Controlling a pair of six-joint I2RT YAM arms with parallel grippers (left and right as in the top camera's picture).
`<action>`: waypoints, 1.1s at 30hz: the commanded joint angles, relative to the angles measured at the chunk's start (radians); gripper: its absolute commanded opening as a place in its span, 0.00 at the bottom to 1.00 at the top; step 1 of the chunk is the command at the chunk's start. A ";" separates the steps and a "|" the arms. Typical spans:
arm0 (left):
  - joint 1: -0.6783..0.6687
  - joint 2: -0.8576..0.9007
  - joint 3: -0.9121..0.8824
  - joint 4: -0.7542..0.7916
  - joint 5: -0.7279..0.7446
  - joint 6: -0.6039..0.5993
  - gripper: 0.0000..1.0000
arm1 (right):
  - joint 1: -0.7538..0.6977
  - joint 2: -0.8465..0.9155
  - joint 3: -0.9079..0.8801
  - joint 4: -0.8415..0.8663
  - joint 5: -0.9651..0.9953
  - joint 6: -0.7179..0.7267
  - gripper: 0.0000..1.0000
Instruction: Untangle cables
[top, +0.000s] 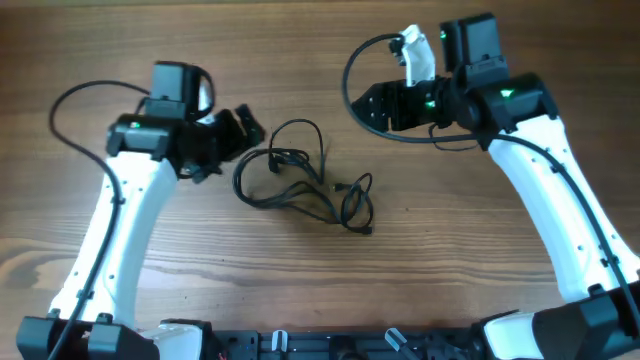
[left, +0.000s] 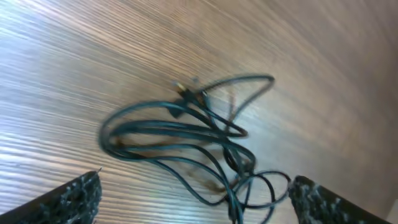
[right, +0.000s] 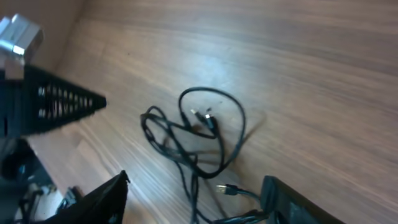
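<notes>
The cables (top: 300, 180) lie as a tangle of thin black cords on the wooden table between my two arms. In the left wrist view the cables (left: 186, 134) form long loops with a small plug near the top. In the right wrist view the cables (right: 196, 134) show loops and a silvery plug end (right: 225, 189). My left gripper (top: 248, 128) is open, just left of the tangle and touching nothing; its fingers frame the cords (left: 193, 199). My right gripper (top: 372, 105) is open and empty, above and right of the tangle (right: 193, 199).
The wooden table (top: 320, 270) fills the view. Thicker black wires (top: 352, 70) loop off each arm. My left arm's body (right: 37, 109) shows at the left edge of the right wrist view. A dark rail (top: 320, 345) runs along the front edge.
</notes>
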 joint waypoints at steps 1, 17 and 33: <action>0.107 -0.005 0.010 -0.051 -0.054 0.036 0.82 | 0.080 0.076 0.006 0.017 -0.018 0.008 0.66; 0.202 -0.004 0.009 -0.072 -0.231 -0.074 0.73 | 0.402 0.393 0.006 0.322 0.140 0.527 0.55; 0.190 -0.004 -0.053 -0.073 -0.082 -0.032 0.68 | 0.250 0.529 0.006 0.574 0.489 0.286 0.70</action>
